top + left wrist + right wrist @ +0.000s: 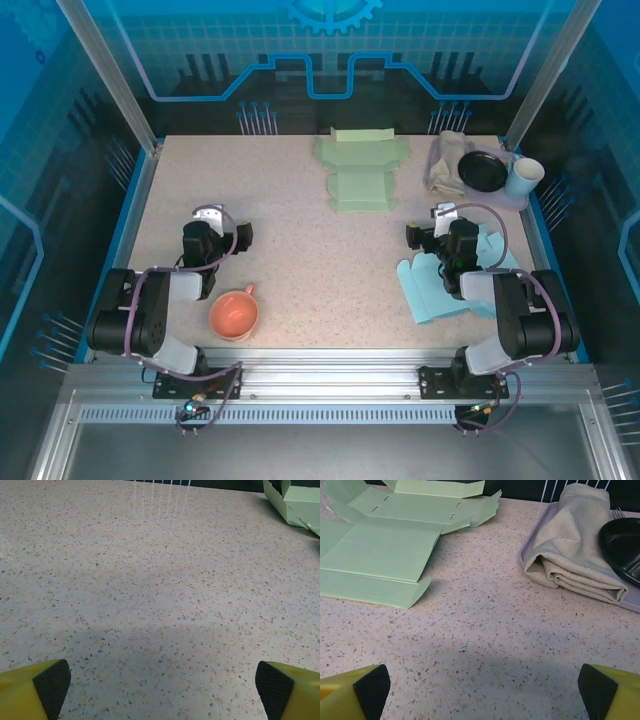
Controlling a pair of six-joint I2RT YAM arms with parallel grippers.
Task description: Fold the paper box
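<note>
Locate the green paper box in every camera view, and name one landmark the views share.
Top external: paper box lies unfolded at the far centre of the table.
Left wrist: paper box sits in the top right corner, cut by the frame edge.
Right wrist: paper box is spread flat across the upper left.
Shared landmark: the speckled table under it in all three views.

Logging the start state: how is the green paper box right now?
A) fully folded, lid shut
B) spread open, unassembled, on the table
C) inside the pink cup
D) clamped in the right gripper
B: the paper box lies spread open on the table, panels and flaps unjoined.
</note>
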